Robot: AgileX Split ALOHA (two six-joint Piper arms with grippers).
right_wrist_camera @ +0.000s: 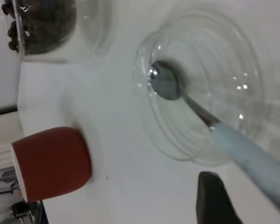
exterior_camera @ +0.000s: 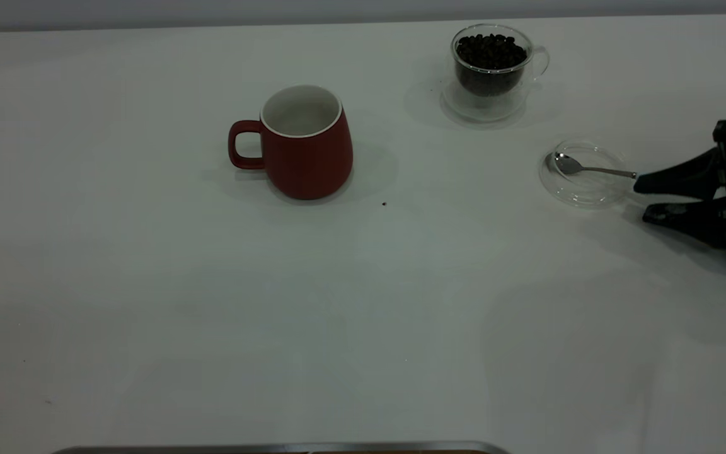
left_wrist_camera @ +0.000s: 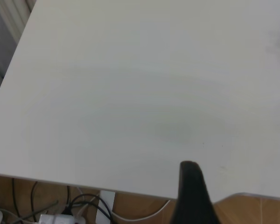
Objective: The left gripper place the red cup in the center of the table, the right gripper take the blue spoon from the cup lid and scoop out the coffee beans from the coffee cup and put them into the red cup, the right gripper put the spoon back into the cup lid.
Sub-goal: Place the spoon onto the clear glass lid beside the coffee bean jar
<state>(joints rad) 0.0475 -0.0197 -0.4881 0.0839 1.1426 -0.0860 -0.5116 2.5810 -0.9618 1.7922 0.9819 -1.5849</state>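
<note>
Both right gripper (exterior_camera: 640,200) fingers spread beside blue spoon (exterior_camera: 583,168) handle; cup lid (exterior_camera: 580,192) near table (exterior_camera: 363,302) edge.

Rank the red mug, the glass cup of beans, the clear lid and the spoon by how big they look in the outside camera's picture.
1. red cup
2. coffee cup, counting its wide base
3. cup lid, nearly as wide as the coffee cup, so those two are close
4. blue spoon, its handle hidden by the right gripper
</note>
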